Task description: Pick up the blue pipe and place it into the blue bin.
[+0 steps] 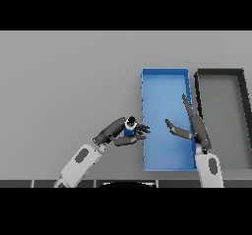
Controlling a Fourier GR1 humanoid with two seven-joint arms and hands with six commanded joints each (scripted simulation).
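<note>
We're gripping the short blue pipe (pixel 130 129) w/ left hand (pixel 124 133) beside the rectangular blue bin (pixel 165 73); right hand (pixel 189 126) is hovering unclenched over it, dark grey bin (pixel 219 72) adjacent.

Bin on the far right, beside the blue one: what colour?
Dark grey, nearly black rim, grey floor; the rectangular bin shows in the head view.

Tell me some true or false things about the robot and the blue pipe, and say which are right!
1. The left hand has its fingers curled round the blue pipe. True.
2. The blue pipe lies inside the blue bin. False: it is just left of the bin's edge, in the hand.
3. The right hand is over the blue bin with straight fingers. True.
4. The dark bin sits left of the blue bin. False: it sits on the right.
</note>
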